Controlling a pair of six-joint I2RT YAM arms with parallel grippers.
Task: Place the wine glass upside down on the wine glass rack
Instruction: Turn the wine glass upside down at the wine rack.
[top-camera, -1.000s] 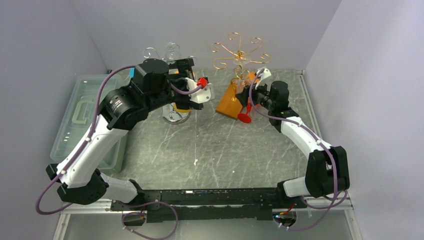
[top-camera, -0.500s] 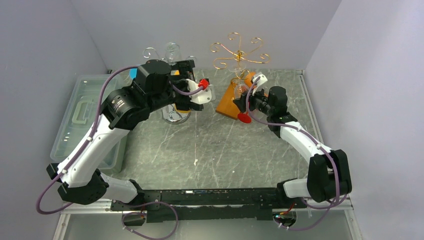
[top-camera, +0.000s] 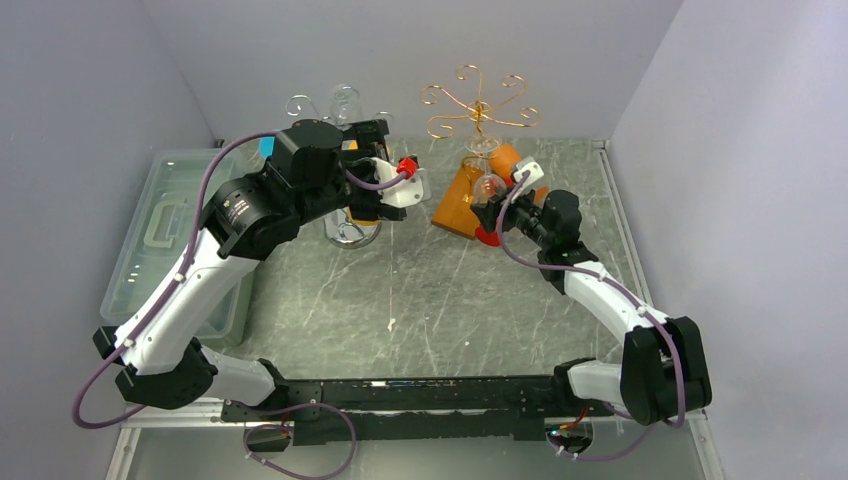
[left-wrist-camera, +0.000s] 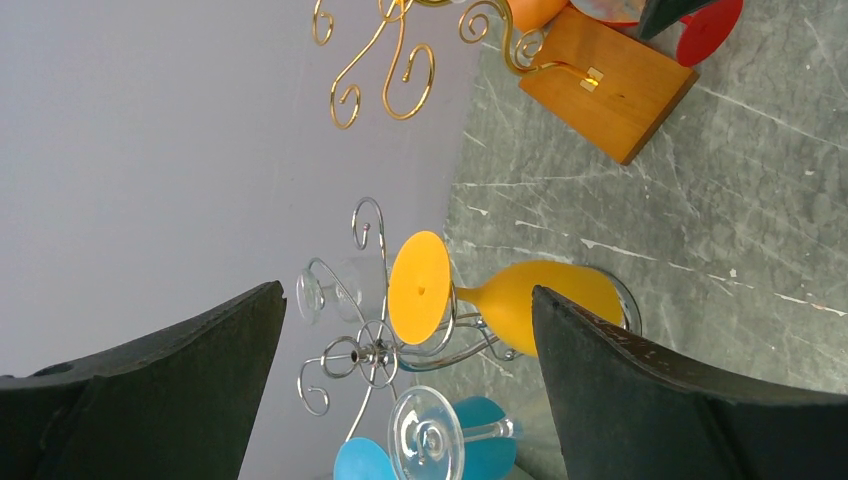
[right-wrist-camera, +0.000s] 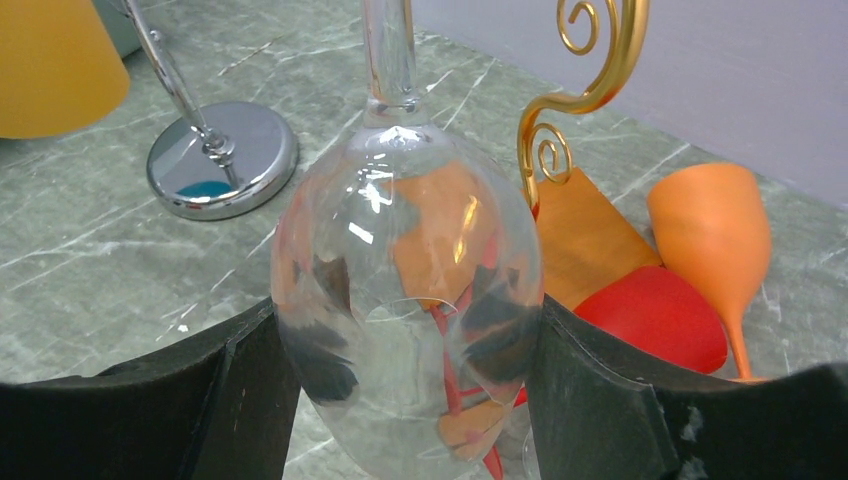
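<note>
We see a grey stone table (top-camera: 420, 290) with pale purple walls around it. Our right gripper (top-camera: 492, 198) hugs the round bowl of the clear wine glass (right-wrist-camera: 405, 270), just beside the gold rack (top-camera: 478, 105) in the upper middle of the top view. Our left gripper (left-wrist-camera: 408, 300) is spread wide at the upper left, near the silver rack (left-wrist-camera: 370, 350).

A grey-green marbled table (top-camera: 430, 290) carries two wine glass racks. A gold wire glass rack (top-camera: 480, 108) stands on its wooden block (top-camera: 458, 205) toward the far right, and a silver wire rack (left-wrist-camera: 377, 352) stands on a round chrome foot (right-wrist-camera: 222, 160) to its left. An orange wine glass (right-wrist-camera: 715, 235) and a red wine glass (right-wrist-camera: 660, 315) rest just beside the block. A clear lidded plastic box (top-camera: 165, 235) sits along the left edge.
</note>
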